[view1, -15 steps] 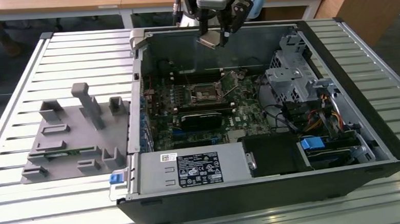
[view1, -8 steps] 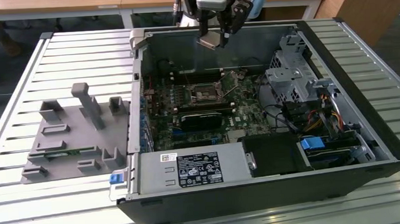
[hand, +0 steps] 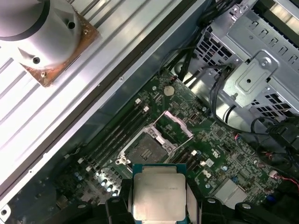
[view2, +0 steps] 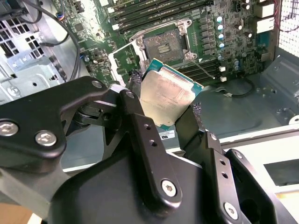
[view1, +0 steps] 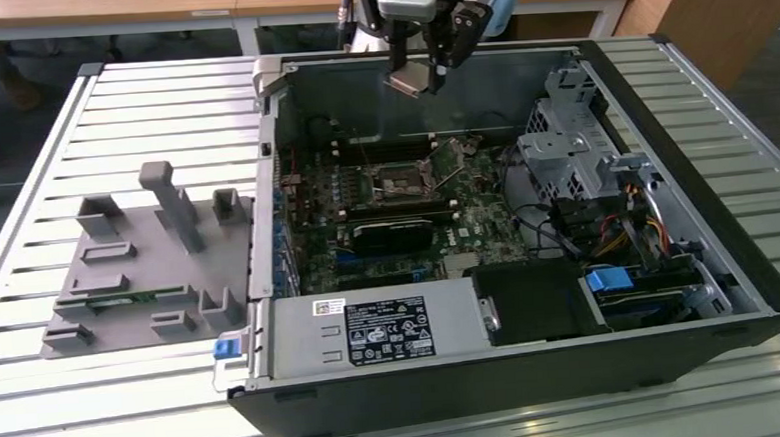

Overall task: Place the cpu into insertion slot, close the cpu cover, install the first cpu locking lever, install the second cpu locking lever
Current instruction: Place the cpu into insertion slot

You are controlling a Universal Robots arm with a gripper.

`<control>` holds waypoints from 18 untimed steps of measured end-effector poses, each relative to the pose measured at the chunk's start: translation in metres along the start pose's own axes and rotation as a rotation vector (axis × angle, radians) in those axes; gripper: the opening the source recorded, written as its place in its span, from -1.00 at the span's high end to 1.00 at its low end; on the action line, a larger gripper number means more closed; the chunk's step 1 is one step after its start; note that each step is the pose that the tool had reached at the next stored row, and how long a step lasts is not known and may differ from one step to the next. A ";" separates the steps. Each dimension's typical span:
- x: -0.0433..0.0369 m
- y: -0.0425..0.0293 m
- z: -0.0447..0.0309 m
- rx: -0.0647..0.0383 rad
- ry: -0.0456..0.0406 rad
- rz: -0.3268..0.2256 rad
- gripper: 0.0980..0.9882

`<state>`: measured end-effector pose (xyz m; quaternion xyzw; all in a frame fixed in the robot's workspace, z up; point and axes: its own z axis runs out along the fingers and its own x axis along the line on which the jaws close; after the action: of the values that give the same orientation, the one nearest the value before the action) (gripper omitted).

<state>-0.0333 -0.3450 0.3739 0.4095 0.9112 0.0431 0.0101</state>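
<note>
The cpu [view2: 169, 93] is gripped by its edges between the fingers [view2: 136, 81] of the gripper [view2: 166, 103], closed onto it. It is held in the air above the open computer case [view1: 506, 383], well apart from the uncovered insertion slot [view2: 163, 45] on the green motherboard [view2: 226, 28].

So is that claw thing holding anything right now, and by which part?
Yes. The end effector grips the cpu, its fingers pinching two opposite side edges, the metal top left bare, over the open computer case.
</note>
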 end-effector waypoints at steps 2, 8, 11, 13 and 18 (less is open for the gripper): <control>0.0000 0.0000 0.0001 0.000 -0.0015 0.018 0.00; 0.0000 0.0000 0.0003 -0.001 -0.0066 0.075 0.00; 0.0000 0.0000 0.0004 -0.002 -0.0091 0.104 0.00; 0.0000 0.0000 0.0006 -0.002 -0.0107 0.122 0.00; 0.0000 -0.0001 0.0011 -0.003 -0.0148 0.169 0.00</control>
<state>-0.0333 -0.3450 0.3728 0.4851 0.8733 0.0421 0.0138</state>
